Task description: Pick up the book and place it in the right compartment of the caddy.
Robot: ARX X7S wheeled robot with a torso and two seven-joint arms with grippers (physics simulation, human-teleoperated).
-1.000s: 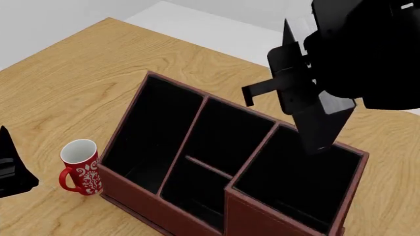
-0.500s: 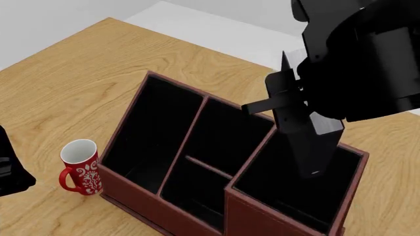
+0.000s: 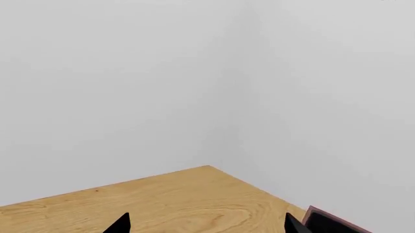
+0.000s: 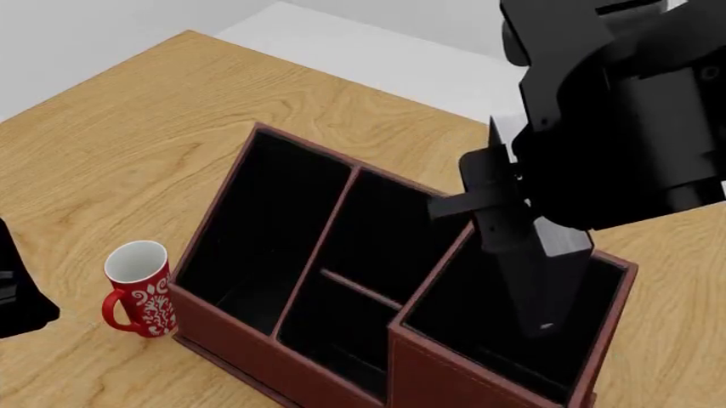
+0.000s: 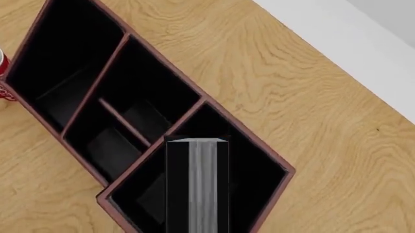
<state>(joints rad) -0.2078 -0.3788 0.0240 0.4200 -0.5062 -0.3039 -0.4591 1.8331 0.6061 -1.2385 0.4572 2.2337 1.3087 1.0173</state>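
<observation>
The black book (image 4: 531, 270) hangs upright with white page edges (image 5: 202, 184) facing the right wrist camera. My right gripper (image 4: 507, 201) is shut on its upper end. The book's lower end is down inside the right compartment (image 4: 471, 336) of the dark red caddy (image 4: 304, 143), near that section's far wall. In the right wrist view the book (image 5: 175, 194) sits over the squarish black-lined compartment (image 5: 259, 170). My left gripper (image 3: 207, 226) is open over bare wood with nothing between its fingertips (image 3: 122, 224). A corner of the caddy (image 3: 318, 213) shows beside it.
A red and white mug (image 4: 138, 287) stands on the wooden table (image 4: 136, 127) against the caddy's left side. The long left section (image 4: 255, 229) and the crossbar-split middle section (image 4: 363, 255) hold nothing. My left arm (image 4: 17, 297) rests at the left edge. White floor lies beyond the table.
My right arm has come down and the book has swung from tilted to nearly upright, sinking deeper into the right compartment. The left arm and mug have stayed put.
</observation>
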